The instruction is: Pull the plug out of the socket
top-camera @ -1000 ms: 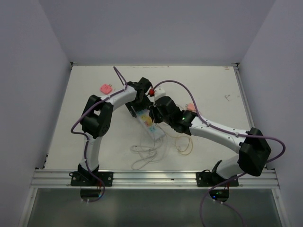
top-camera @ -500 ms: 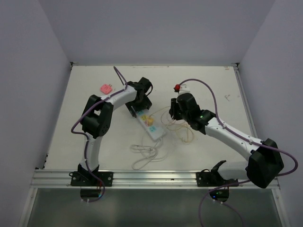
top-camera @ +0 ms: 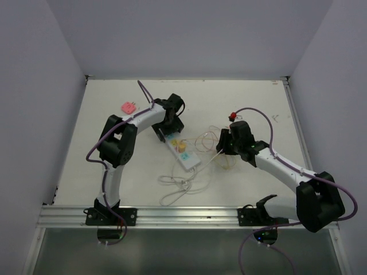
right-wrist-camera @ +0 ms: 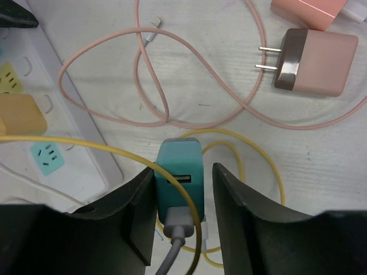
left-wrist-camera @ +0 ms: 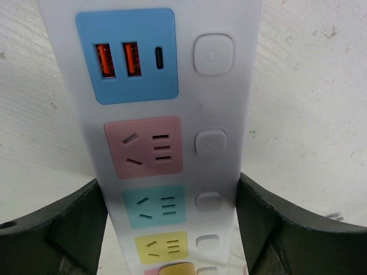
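Two grippers, two different jobs. Start with the right gripper (right-wrist-camera: 183, 172): its jaws bracket the teal plug (right-wrist-camera: 178, 157), but a sliver of worktop (top-camera: 258, 109) shows between plug and one finger, so I call that parted, not pinching. That teal plug is off the socket (left-wrist-camera: 229, 97), with a grey lead (right-wrist-camera: 175, 240) running back under the wrist. It sits right of the worktop's centre, inside a loop of yellow cord (right-wrist-camera: 252, 149) and next to a pink cable (right-wrist-camera: 149, 74). Further toward the right edge, a pink plug (right-wrist-camera: 312, 62) lies on its side, prongs bare.

Now the left gripper (left-wrist-camera: 171, 184): fingers pressed to both long edges of the socket, clamped across its body. The socket lies mid-worktop, its long axis slanting from the far left corner down toward the near edge. The left gripper has the end nearest that far left corner.

Here's what counts: a yellow plug (right-wrist-camera: 20, 114) looks seated in the socket, and from the right gripper it lies toward the left edge, near, with loose cords between. The left arm is busy pinning, so the right arm is the nearer free one. My read: if yellow goes next, the right gripper crosses leftward and pulls straight off the socket's face, square to that long axis.
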Controlling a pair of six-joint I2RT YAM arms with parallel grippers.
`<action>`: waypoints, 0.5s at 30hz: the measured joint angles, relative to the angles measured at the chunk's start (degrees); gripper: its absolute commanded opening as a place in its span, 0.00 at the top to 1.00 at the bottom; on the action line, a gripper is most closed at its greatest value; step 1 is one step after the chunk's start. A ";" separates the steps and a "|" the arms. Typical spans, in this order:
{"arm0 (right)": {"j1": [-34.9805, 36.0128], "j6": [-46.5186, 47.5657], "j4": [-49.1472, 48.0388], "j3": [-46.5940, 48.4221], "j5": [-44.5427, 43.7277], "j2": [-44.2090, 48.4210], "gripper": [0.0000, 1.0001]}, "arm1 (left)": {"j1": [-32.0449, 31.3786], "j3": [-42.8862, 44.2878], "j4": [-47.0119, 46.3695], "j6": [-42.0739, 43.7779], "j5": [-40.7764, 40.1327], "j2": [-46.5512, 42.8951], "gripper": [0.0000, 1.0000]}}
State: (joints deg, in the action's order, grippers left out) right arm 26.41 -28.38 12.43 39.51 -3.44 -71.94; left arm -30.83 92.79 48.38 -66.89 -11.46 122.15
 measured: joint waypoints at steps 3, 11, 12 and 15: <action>-0.13 -0.28 -0.22 -0.15 0.39 0.00 0.38 | 0.00 0.00 0.00 0.00 0.04 0.00 1.00; -0.17 -0.59 1.07 -0.28 -0.11 0.48 0.19 | 0.00 0.00 -0.02 0.02 0.09 0.00 1.00; -0.17 -0.59 1.75 -0.28 -0.50 1.11 0.17 | 0.00 0.00 -0.02 0.02 0.09 0.00 1.00; -0.17 -0.26 4.46 -0.26 -1.95 4.70 0.12 | 0.00 0.00 -0.02 0.02 0.09 0.00 1.00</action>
State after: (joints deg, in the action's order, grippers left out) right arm 26.24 -28.64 16.88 39.24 -5.39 -67.24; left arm -30.83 92.79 48.36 -66.87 -11.38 122.15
